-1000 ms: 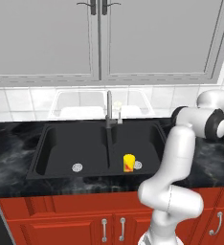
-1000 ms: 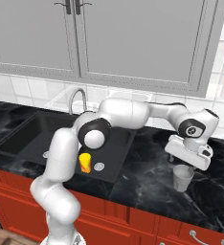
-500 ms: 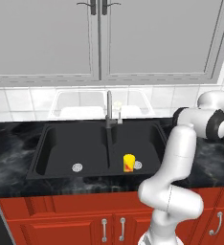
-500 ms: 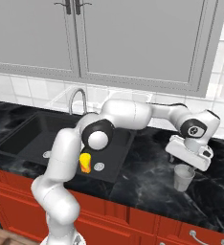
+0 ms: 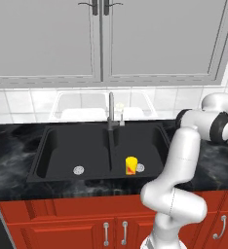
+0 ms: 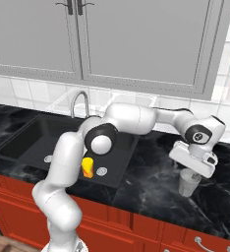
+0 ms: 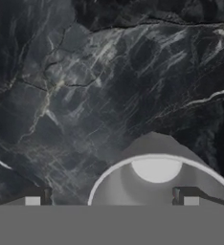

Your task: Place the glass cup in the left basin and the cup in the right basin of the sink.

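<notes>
A: Starting at the left of the right base view, we are seeing the sink (image 6: 63, 142) set into the dark marbled counter (image 6: 151, 187), with the left basin (image 6: 26, 140) at the frame's left and the right basin (image 6: 118, 160) beside it.

B: And the cup (image 6: 88, 167) is standing upright in the right basin, just beside its silver drain (image 6: 102, 172), left of the frame's centre.

A: Moving right, we are finding the glass cup (image 6: 188, 182) standing upright on the counter in the lower right, well apart from the sink.

B: We are holding the fingers (image 6: 191, 172) spread wide apart just above its rim, gripping nothing. In the hand view the glass cup's round mouth (image 7: 157, 184) is lying at the bottom centre-right, one dark tip to its left and the other over it.
</notes>
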Robot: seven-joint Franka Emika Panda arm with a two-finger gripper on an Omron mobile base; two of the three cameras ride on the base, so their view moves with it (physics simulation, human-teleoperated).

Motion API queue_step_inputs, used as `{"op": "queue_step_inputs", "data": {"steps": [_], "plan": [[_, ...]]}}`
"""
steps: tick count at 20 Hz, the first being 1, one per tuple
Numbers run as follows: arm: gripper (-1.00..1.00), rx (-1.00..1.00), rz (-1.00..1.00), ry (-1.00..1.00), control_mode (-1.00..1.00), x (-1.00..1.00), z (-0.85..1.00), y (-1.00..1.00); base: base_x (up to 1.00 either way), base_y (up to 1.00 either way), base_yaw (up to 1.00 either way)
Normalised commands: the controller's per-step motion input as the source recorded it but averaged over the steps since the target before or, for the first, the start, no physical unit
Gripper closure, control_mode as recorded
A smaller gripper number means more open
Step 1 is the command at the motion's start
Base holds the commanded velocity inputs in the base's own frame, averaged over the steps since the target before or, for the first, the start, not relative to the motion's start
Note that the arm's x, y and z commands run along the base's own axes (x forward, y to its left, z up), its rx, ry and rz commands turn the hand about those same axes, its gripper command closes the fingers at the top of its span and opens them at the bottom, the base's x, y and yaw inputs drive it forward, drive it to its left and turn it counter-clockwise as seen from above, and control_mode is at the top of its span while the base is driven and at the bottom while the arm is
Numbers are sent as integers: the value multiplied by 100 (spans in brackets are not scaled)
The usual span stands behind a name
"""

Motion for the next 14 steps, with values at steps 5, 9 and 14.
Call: {"op": "queue_step_inputs", "data": {"steps": [5,9,14], "plan": [[-100,0,0,0,-100,-21,-14,15,0,0,0],[-100,0,0,-2,-100,-17,-21,17,0,0,0],[-100,0,-1,-2,-100,-2,-26,16,0,0,0]]}}
